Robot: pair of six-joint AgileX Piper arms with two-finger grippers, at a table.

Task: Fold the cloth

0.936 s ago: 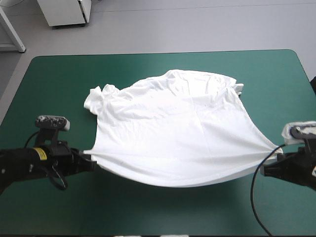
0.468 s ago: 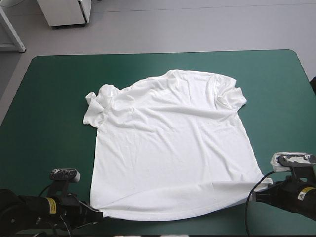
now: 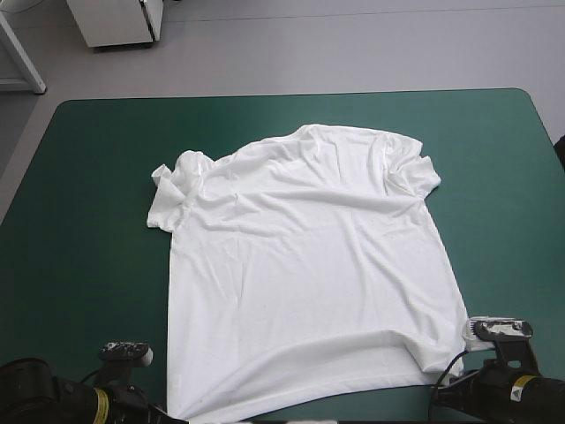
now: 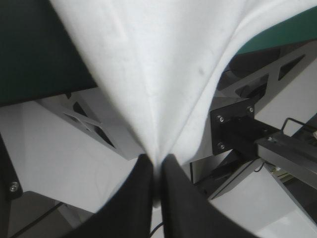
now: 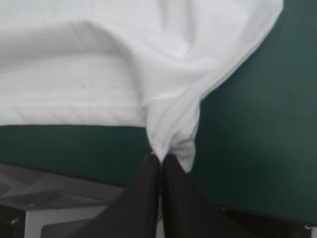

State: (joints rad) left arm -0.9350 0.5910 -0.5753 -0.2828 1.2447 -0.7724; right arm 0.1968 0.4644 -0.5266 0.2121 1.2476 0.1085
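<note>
The T-shirt (image 3: 305, 265) is laid out pretty flat on the teal-green table (image 3: 79, 221), sleeves toward the table's far edge and hem at its near edge. There the left claw (image 4: 157, 166) is pinched tight on one hem corner, and the right claw (image 5: 160, 159) is clamped on the other.

Setting, high view: table and floor under even light.

Filling most of the frame, a table (image 3: 88, 177) under a plain teal-green cover (image 3: 494, 177), far corners rounded, far edge running near the top. Beyond that edge, across the upper strip of the frame, pale grey floor (image 3: 353, 44), smooth, with a faint straight seam toward the upper right. At upper left, standing on the floor, the lower part of a white cabinet (image 3: 115, 22), a narrow dark shadow beneath it; at the far upper left corner, a slanting white frame leg (image 3: 22, 57). Lit softly and evenly, without hard shadows.
</note>
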